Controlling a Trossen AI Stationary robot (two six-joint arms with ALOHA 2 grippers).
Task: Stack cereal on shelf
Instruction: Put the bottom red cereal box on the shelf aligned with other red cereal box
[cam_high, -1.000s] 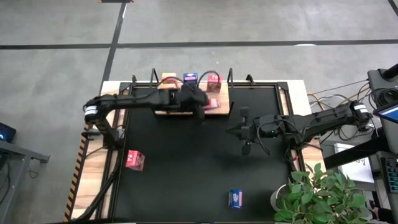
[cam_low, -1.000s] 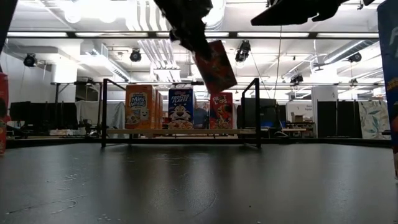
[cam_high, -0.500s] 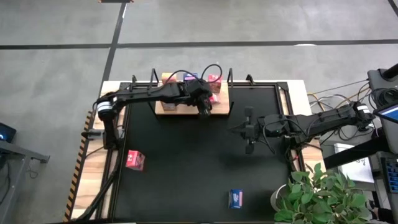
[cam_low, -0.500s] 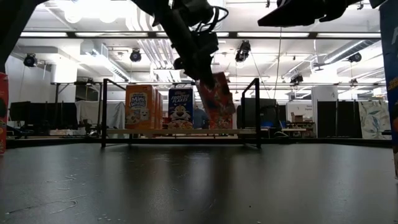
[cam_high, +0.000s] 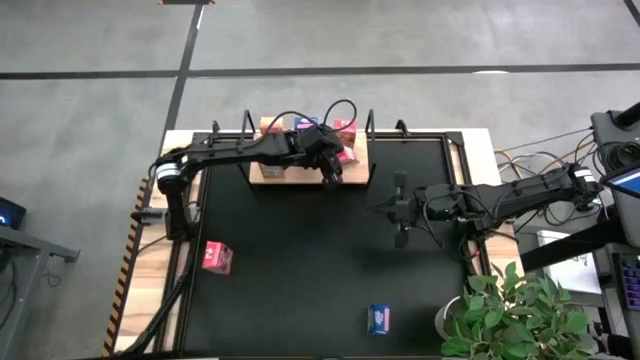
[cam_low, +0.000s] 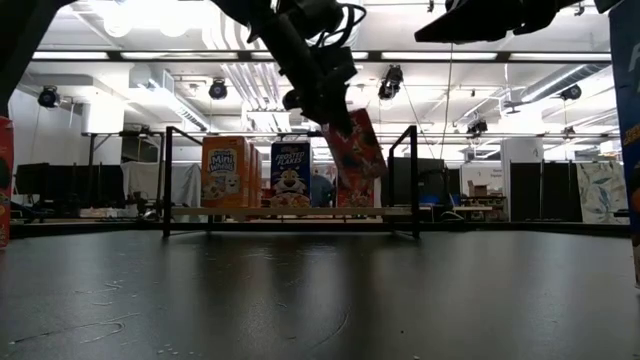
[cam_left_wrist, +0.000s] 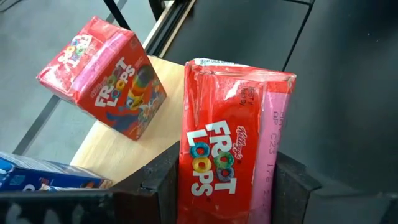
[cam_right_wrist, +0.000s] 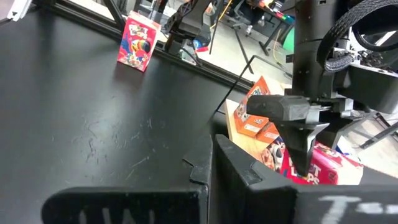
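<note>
Near the left edge of the worktop (cam_high: 300, 300) a red box (cam_high: 216, 257) waits on the mat. At the far edge sits the shelf (cam_high: 268, 175), carrying an orange box (cam_low: 224, 172), a blue box (cam_low: 291, 173) and a red Froot Loops box (cam_left_wrist: 102, 77) along its back. The left end effector (cam_high: 334, 172) hangs over the shelf's right end, pinching another Froot Loops box (cam_left_wrist: 233, 143) between its fingers (cam_left_wrist: 163, 180); in the low view that held box is tilted and clear of the board. Set down at that angle, it could topple, or its lower corner could knock the standing red one just behind it; the black post (cam_low: 413, 180) at that end is close enough to snag. The right end effector (cam_high: 396, 209) waits over the mat right of centre, fingers closed and empty. A lone blue box (cam_high: 378, 319) lies near the front edge.
</note>
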